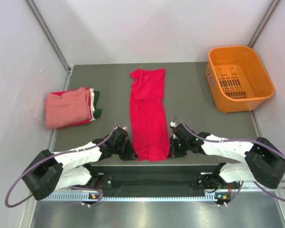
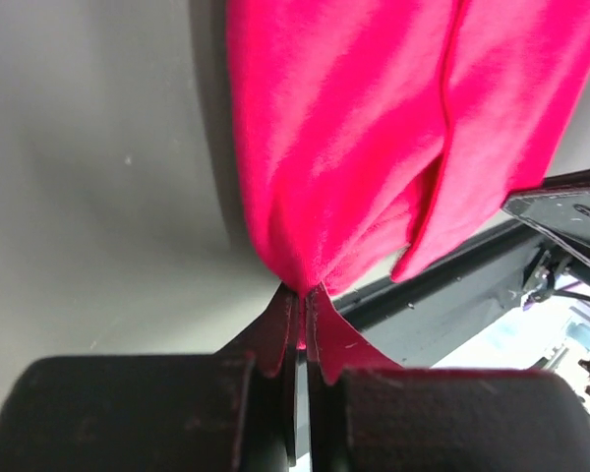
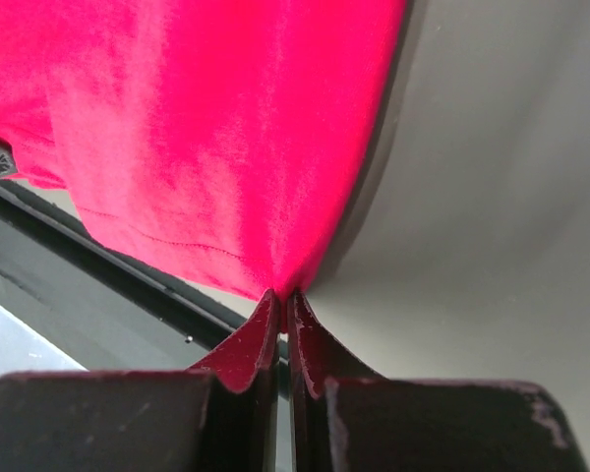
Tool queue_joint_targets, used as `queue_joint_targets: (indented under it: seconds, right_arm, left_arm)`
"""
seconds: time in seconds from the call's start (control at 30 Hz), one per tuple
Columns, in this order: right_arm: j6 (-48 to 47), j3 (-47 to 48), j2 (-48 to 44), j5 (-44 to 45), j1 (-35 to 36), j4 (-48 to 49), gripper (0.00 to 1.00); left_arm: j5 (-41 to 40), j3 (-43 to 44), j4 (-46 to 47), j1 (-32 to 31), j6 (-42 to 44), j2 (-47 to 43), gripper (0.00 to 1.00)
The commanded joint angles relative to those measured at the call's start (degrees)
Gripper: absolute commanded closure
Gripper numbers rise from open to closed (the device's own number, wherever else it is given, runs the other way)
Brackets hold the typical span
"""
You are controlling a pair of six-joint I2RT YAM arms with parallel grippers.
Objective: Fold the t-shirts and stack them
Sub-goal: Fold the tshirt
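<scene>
The tabletop [image 1: 194, 104] carries the crimson t-shirt [image 1: 147, 114], a long strip at its centre; it looks soft, light, apt to sag, best taken at near hem corners; left fingers [image 2: 275, 339] and right fingers [image 3: 246, 349] pinch those corners.

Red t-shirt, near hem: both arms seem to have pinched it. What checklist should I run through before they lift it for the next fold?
1. Left end effector shut on the near left corner of the red t-shirt: ok.
2. Right end effector shut on the near right corner: ok.
3. All cloth layers caught in each pinch: cannot tell.
4. Shirt lies as a long, fairly straight strip: ok.
5. Far end smooth: not ok, it looks creased.
6. Fold path clear: ok. The folded stack lies off to the left and the orange basket to the right, both apart from the shirt.
</scene>
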Motion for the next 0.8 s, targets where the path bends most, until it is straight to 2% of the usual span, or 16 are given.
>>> queue_joint_targets:
  seconds: [0.0,0.2,0.4,0.6,0.77]
  right_arm:
    - [1.3,0.3,-3.1,0.9,1.8,-1.3,1.0]
    - [1.9,0.0,-8.5,1.9,2.3,-5.8,1.0]
    - [3.3,-0.7,-14.8,2.5,2.4,-8.5,1.0]
    - [1.8,4.0,-15.1,4.3,2.2,-10.8,1.0]
    - [-2.2,11.2,-10.6,5.2,-0.1,-12.1,1.0]
  left_arm:
    - [1.5,-0.4,-1.3,-0.3,-0.2,-3.5,1.0]
    - [3.2,-0.7,-5.5,-0.4,-1.4,-9.7,1.0]
    - [4.3,-2.0,-6.0,-0.5,-4.1,-15.1,1.0]
    - [5.4,1.9,-5.7,-0.5,-2.8,-11.3,1.0]
    - [4.3,7.0,-5.5,-0.1,-2.1,-7.9,1.0]
